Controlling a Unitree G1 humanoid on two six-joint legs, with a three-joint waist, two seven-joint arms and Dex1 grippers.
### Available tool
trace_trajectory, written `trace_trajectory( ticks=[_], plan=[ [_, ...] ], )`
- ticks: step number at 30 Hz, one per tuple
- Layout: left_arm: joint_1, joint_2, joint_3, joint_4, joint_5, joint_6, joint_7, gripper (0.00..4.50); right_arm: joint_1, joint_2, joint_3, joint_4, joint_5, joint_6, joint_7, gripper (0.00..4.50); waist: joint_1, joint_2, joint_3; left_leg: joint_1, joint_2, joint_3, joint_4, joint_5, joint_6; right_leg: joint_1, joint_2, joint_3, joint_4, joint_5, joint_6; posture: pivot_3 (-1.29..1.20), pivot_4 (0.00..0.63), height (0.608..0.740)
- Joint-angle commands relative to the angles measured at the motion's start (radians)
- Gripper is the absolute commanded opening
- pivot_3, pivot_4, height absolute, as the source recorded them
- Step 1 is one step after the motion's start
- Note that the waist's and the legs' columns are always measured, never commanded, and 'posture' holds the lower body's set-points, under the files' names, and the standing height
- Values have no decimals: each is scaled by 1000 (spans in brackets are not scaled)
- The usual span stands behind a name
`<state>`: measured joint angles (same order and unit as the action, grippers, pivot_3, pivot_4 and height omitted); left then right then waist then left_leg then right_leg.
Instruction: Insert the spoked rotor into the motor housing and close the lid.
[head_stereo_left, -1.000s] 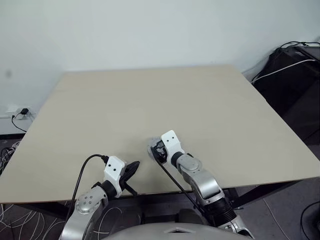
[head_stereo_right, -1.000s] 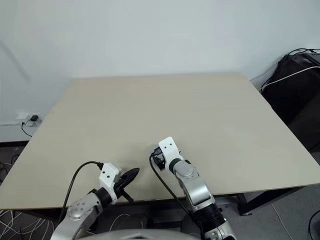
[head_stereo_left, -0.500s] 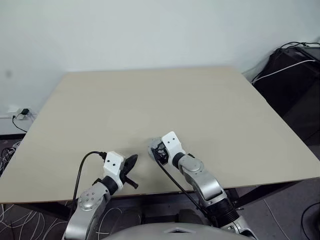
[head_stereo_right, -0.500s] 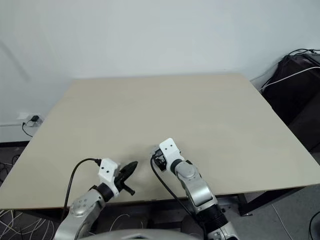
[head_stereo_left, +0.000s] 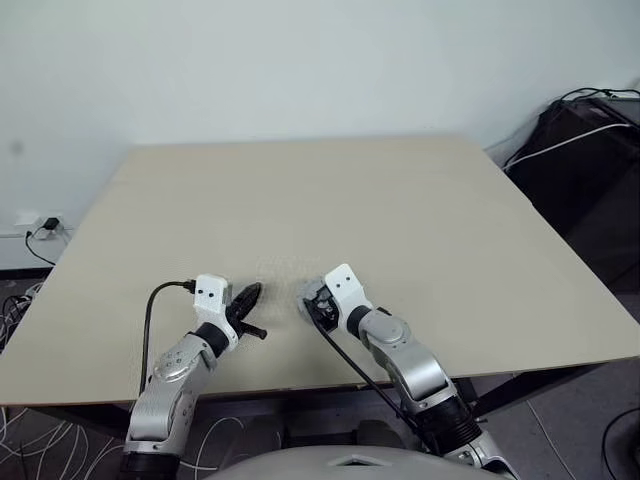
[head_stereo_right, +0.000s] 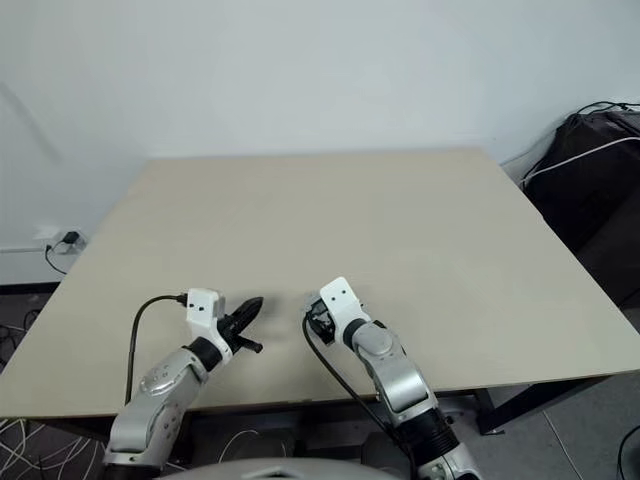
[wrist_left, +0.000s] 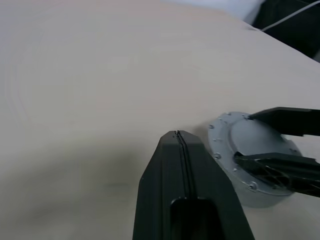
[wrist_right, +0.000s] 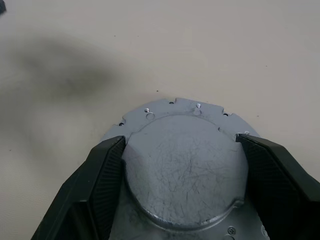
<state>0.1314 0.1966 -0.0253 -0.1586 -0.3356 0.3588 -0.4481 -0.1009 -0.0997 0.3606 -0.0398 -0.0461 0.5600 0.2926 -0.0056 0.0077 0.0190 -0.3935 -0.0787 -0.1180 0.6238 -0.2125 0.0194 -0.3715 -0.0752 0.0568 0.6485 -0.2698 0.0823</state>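
Observation:
The lid (wrist_right: 185, 170), a round grey metal disc with a smooth face and a screw-dotted flange, lies flat on the table (head_stereo_left: 400, 200) near its front edge. My right gripper (wrist_right: 181, 142) is shut on it, one black finger (wrist_right: 107, 165) pressed against each side of its rim. From the left wrist view the lid (wrist_left: 235, 142) shows with those fingers (wrist_left: 285, 117) around it. My left gripper (head_stereo_left: 250, 293) is shut and empty, hovering just left of the lid, its tip (wrist_left: 177, 135) a short way from the flange. The spoked rotor and the motor housing are hidden.
A black bag with cables (head_stereo_left: 590, 140) stands on the floor beyond the table's right edge. A wall socket with a plug (head_stereo_left: 45, 222) sits low at the left. The table's front edge runs just beneath both grippers.
My left gripper has come forward from the table's near edge onto the tabletop, and slightly left, and rolled somewhat. The right gripper and lid have kept still.

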Motion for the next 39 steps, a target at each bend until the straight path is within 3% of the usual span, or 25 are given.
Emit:
trace_trajectory(
  ticks=[1,8,17,39],
  plan=[
    [-83,-10,7,41,-61,87,-26,0,4,-5,6,10,-2,35,10,3266,-1,0,0,0,0,0,0,0,0,0,0,0,0,-1,2,0,0,740],
    [-251,-9,20,174,-114,272,-38,0,-6,0,3,0,0,39,11,3266,-4,-1,-1,0,0,-1,1,0,0,0,1,0,0,2,6,0,0,740],
    [-380,-12,-12,300,-99,336,-86,0,-2,4,0,-12,0,39,7,3266,-6,-1,-1,0,0,-1,1,1,-1,0,1,0,0,5,2,0,0,740],
    [-436,-44,-107,365,-2,415,-67,0,16,10,2,-45,6,45,3,3266,-4,-2,-1,0,0,-2,1,0,-1,1,1,0,0,5,2,0,0,740]
  ],
)
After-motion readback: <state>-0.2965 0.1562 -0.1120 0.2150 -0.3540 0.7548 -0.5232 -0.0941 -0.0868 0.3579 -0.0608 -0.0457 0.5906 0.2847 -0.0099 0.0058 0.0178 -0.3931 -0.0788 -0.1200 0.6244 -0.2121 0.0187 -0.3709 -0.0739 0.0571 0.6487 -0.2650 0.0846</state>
